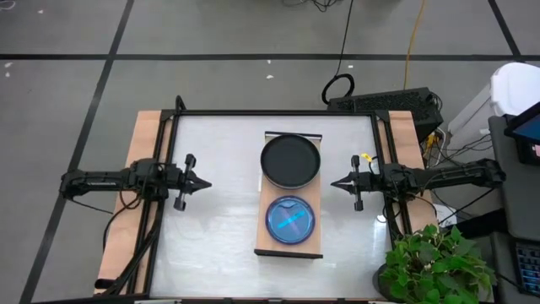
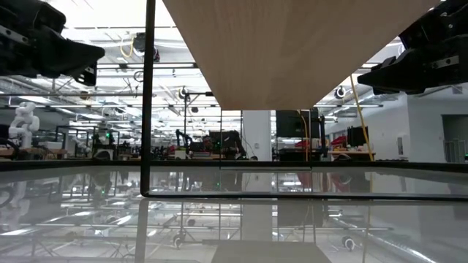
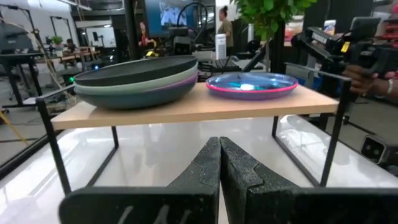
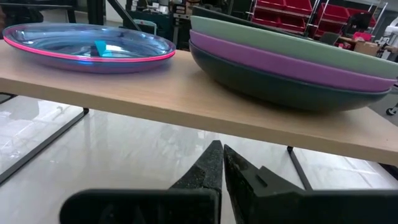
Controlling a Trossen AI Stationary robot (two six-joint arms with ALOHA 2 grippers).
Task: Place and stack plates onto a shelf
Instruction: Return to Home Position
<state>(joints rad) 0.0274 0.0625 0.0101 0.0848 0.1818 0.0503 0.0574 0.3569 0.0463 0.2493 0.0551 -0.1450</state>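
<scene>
The light-wood shelf [image 1: 289,211] stands on thin dark legs in the middle of the white table. On its far half sits a stack of large plates [image 1: 290,160], black on top, with sage-green, purple and dark ones below [image 4: 292,59]. On its near half lies a blue plate in a pink one [image 1: 290,219]. My left gripper [image 1: 208,183] is shut and empty, level, left of the shelf. My right gripper [image 1: 332,182] is shut and empty, level, right of the shelf.
A dark frame [image 1: 278,113] runs along the table's edges, with wooden boards [image 1: 139,169] under both arm bases. A potted plant [image 1: 434,266] stands at the near right corner. Bare white tabletop [image 1: 219,236] lies between each gripper and the shelf.
</scene>
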